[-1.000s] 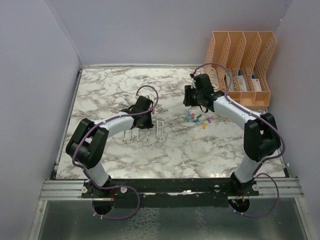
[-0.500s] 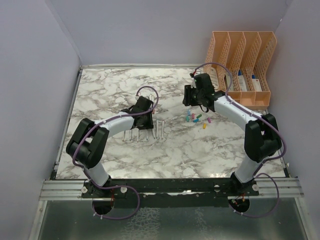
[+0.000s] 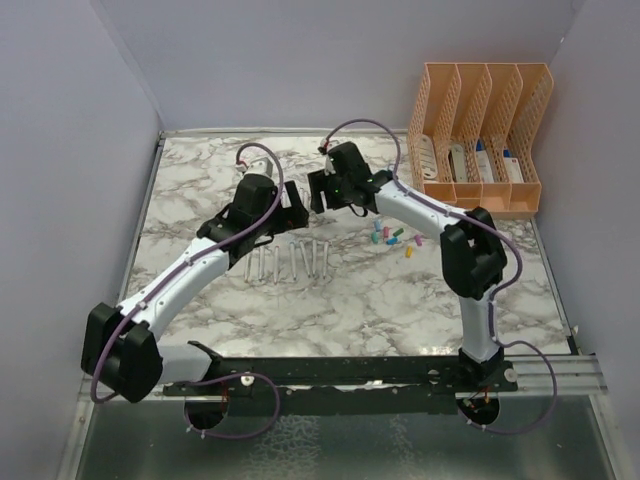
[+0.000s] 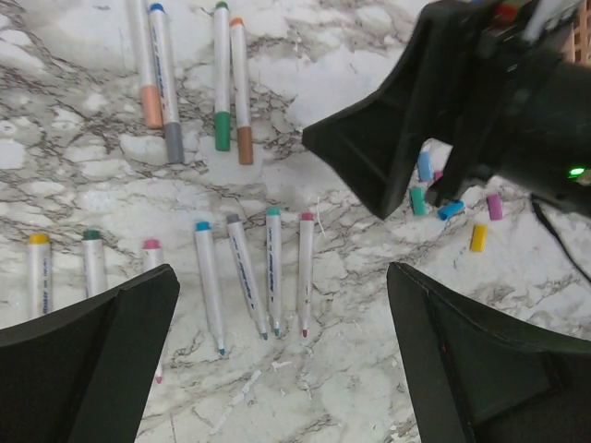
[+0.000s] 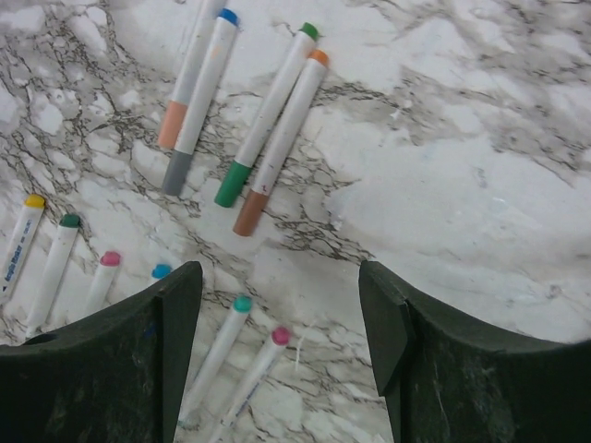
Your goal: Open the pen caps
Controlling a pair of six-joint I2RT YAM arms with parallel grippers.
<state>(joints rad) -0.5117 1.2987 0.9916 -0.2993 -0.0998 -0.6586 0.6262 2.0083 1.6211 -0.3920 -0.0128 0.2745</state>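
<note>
Pen caps on four pens remain to pull: orange cap [image 5: 173, 125], grey cap [image 5: 178, 173], green cap [image 5: 234, 185] and brown cap [image 5: 249, 212]. These four lie side by side mid-surface [image 3: 200, 180], on the far side of the row of uncapped pens [image 4: 274, 268]. Loose caps [image 3: 393, 237] sit scattered right of centre, apart from that row. We see the left gripper [image 4: 282, 277] spread wide above the uncapped row, nothing between its fingers. The right gripper [image 5: 277, 272] is also spread and empty, with the capped four just beyond its fingertips. We judge the caps light, stiff, smooth plastic, press-fitted, so they likely need a straight pull along the pen. Best hold, we think: one gripper across the coloured cap, the other across the white barrel near its middle. Thin round pens may roll or slip when pinched.
</note>
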